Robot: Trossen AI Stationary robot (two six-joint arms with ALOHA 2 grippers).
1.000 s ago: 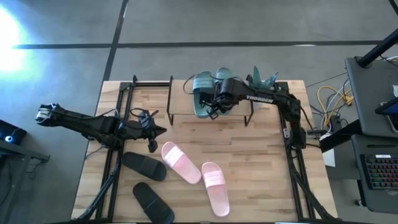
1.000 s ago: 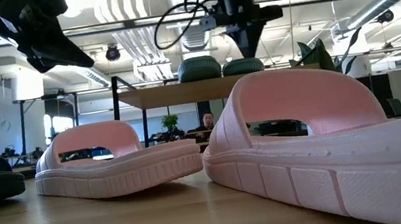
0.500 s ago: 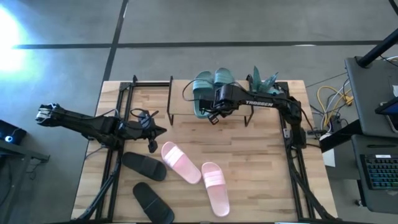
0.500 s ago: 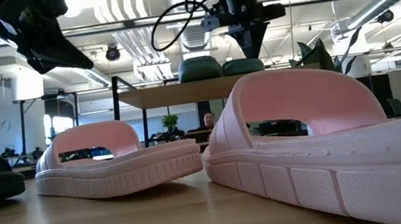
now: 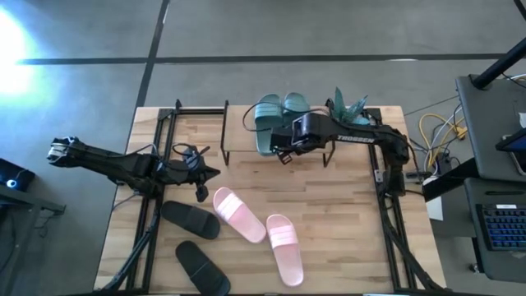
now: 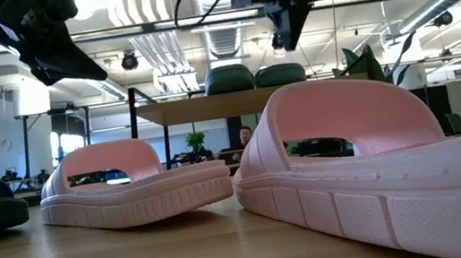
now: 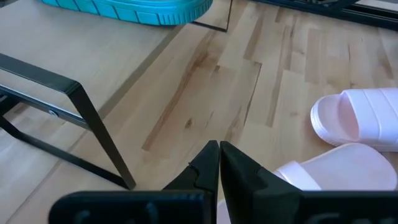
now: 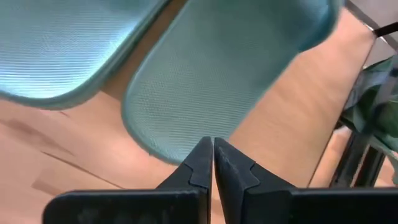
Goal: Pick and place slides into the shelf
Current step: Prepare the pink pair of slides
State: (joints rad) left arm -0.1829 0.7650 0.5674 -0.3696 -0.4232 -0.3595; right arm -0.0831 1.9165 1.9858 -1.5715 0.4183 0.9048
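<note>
Seen from above, the shelf (image 5: 246, 131) at twelve o'clock on the bench (image 5: 345, 222) held two teal slides (image 5: 275, 115) side by side. The right end effector (image 5: 283, 154), fingers together and empty, hovered at their six o'clock. The left end effector (image 5: 201, 193), also closed, hung above the pink slides (image 5: 255, 230); black slides (image 5: 193, 242) lay at seven o'clock. Only the low view showed a person (image 6: 243, 136) beyond the shelf.

Plant (image 5: 348, 107) by table (image 5: 345, 214) edge; keyboard (image 5: 503, 234) off rt (person (image 6: 245, 136) behind).
</note>
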